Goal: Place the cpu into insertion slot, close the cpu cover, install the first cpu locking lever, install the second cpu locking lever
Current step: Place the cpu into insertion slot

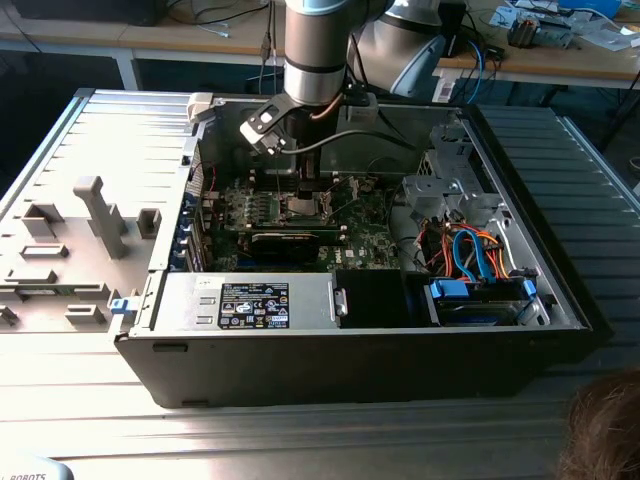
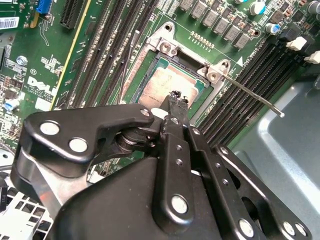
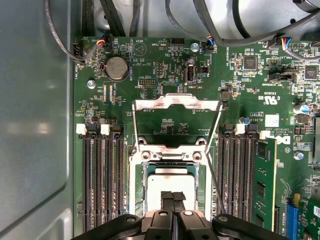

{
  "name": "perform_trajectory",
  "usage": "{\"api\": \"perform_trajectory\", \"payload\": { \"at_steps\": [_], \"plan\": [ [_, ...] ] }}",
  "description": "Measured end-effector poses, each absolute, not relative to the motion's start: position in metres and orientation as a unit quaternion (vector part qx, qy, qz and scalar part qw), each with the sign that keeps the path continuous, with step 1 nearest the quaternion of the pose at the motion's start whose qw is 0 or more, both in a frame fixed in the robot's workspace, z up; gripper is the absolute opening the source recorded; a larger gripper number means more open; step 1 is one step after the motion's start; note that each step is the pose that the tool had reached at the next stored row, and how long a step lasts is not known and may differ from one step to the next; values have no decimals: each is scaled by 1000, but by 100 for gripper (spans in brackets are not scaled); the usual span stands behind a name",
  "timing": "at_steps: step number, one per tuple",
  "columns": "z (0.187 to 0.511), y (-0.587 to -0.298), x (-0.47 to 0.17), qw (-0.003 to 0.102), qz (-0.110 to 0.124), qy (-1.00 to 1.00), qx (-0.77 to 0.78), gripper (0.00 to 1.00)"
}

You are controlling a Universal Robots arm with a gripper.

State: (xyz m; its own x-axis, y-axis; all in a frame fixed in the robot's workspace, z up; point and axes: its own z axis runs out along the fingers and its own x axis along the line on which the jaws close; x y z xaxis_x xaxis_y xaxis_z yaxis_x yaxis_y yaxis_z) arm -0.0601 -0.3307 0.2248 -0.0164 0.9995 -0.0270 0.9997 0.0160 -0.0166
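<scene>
Black linkage bars of the gripper [image 2: 175, 98] crowd the foreground in the second wrist view. Its two fingertips are pressed together, with nothing pinched between them. They come down over the near edge of the cpu [image 2: 159, 86], though I cannot tell whether they touch it.

The cpu [image 3: 170, 181] lies flat in the insertion slot [image 3: 170, 151] with its dull silver top up. It is square, with no long side to speak of, and its edges run parallel to the memory slots [image 3: 102, 185] on either side.

The cpu cover [image 3: 175, 102] is swung open. Its cut-out frame points away from the socket toward the coin battery [image 3: 116, 67].

A thin lever rod [image 2: 250, 96] is unlatched and sticks out from a socket corner, slanting across the memory slots.

From the exterior view, the arm [image 1: 315, 50] reaches straight down into the open computer case [image 1: 350, 370].
</scene>
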Motion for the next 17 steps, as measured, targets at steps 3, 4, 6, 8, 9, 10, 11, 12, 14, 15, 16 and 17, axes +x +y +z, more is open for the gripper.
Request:
{"api": "perform_trajectory", "payload": {
  "at_steps": [3,4,6,8,9,10,11,12,14,15,16,17],
  "plan": [
    [225,-331,-60,4,-15,713,701,11],
    [226,-331,-60,4,-15,713,701,11],
    [226,-331,-60,4,-15,713,701,11],
    [227,-331,-60,4,-15,713,701,11],
    [228,-331,-60,4,-15,713,701,11],
    [228,-331,-60,4,-15,713,701,11],
    [229,-331,-60,4,-15,713,701,11],
    [229,-331,-60,4,-15,713,701,11],
    [232,-331,-60,4,-15,713,701,11],
    [232,-331,-60,4,-15,713,701,11],
    [233,-331,-60,4,-15,713,701,11],
    [235,-331,-60,4,-15,713,701,11]
  ]
}}
